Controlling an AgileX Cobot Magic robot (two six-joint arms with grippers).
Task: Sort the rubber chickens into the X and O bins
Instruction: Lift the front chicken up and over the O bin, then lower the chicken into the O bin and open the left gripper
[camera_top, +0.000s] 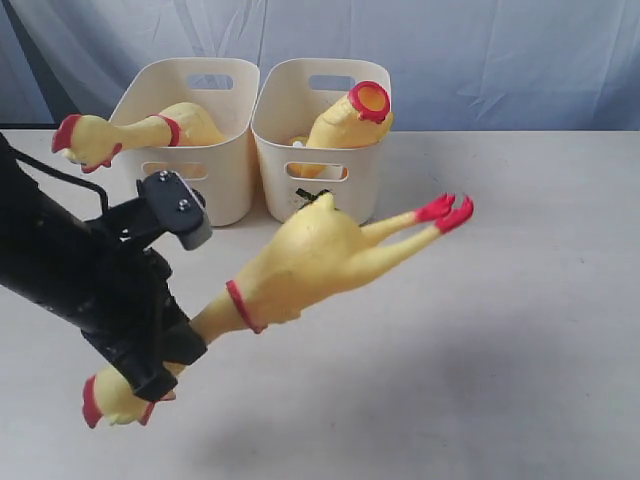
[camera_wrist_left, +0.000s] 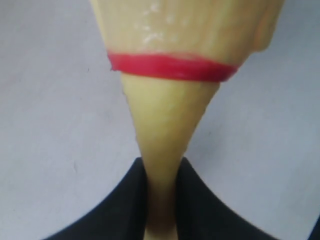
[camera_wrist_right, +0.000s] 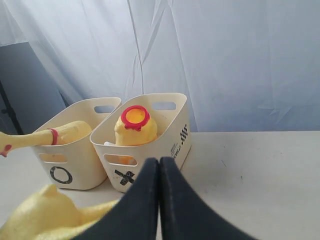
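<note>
My left gripper (camera_top: 165, 365) is shut on the neck of a yellow rubber chicken (camera_top: 310, 258) held in the air above the table, red feet (camera_top: 446, 212) pointing right and its head (camera_top: 105, 400) below the fingers. In the left wrist view the black fingers (camera_wrist_left: 127, 200) squeeze the neck under the red band (camera_wrist_left: 172, 67). The O bin (camera_wrist_right: 67, 150) holds a chicken (camera_top: 150, 130) whose neck and head hang over its left rim. The X bin (camera_wrist_right: 150, 145) holds the headless chicken (camera_wrist_right: 134, 127), red-rimmed hole up. My right gripper (camera_wrist_right: 159, 167) is shut with nothing in it and does not show in the exterior view.
Both cream bins (camera_top: 255, 140) stand side by side at the back of the pale table (camera_top: 500, 330), in front of a grey-blue curtain (camera_top: 450, 50). The black left arm (camera_top: 70, 280) crosses the lower left of the exterior view.
</note>
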